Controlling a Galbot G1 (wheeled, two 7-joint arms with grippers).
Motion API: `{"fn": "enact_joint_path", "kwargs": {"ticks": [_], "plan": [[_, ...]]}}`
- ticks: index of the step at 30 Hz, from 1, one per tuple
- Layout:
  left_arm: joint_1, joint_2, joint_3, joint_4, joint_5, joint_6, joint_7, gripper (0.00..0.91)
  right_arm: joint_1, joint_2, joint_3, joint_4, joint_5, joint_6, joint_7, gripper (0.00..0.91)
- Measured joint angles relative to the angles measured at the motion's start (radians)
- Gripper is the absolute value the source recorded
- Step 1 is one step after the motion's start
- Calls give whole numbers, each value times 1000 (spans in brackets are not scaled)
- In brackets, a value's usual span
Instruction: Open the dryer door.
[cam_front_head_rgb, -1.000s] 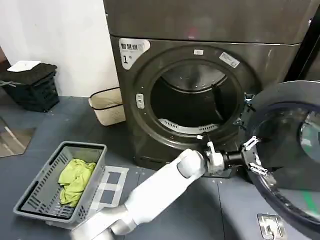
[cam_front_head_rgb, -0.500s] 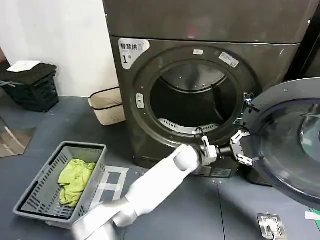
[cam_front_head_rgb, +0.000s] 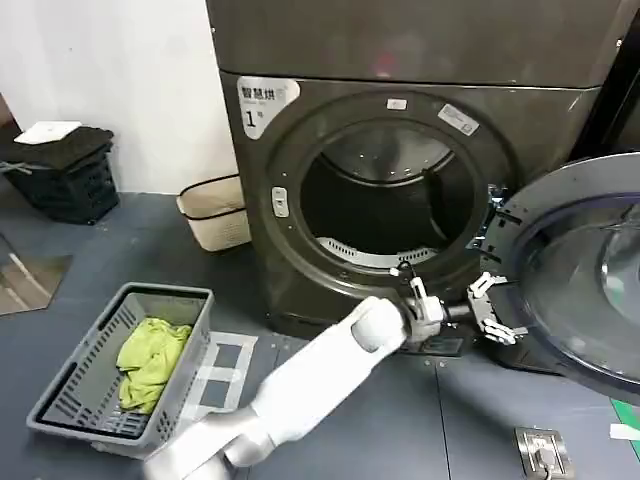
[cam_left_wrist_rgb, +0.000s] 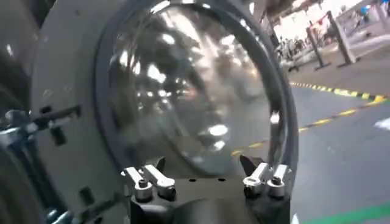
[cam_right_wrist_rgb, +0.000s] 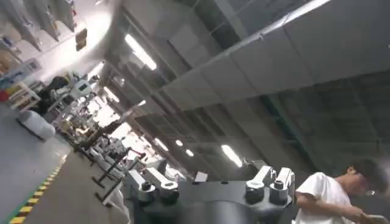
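Dryer door (cam_front_head_rgb: 585, 280) stood swung wide on its hinge at the machine's right, inner face toward the drum opening (cam_front_head_rgb: 385, 205), so the job looked essentially done. Left pincer (cam_front_head_rgb: 490, 310) sat at the door's inner edge with fingers spread, gripping nothing, likely there to push. Head view gave door angle and the basket (cam_front_head_rgb: 90, 400) with green cloth on the floor. Left wrist view gave the domed glass (cam_left_wrist_rgb: 195, 91) close up. Right pincer (cam_right_wrist_rgb: 210, 185) pointed at the ceiling, fingers apart, idle.

dryer door (cam_front_head_rgb: 585, 290): swung wide open | left gripper (cam_front_head_rgb: 492, 310): fingers spread, at door's inner edge, nothing held
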Motion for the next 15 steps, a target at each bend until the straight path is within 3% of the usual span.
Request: {"fn": "enact_joint_path", "kwargs": {"ticks": [3, 9, 15], "plan": [[18, 0, 2, -59, -33, 27, 0, 907, -3, -14, 0, -15, 17, -9, -15, 907], [73, 6, 3, -210, -87, 93, -32, 907, -6, -26, -15, -1, 116, -27, -87, 907], [121, 166, -3, -375, -143, 194, -101, 907, 7, -35, -34, 2, 162, -10, -118, 907]]}}
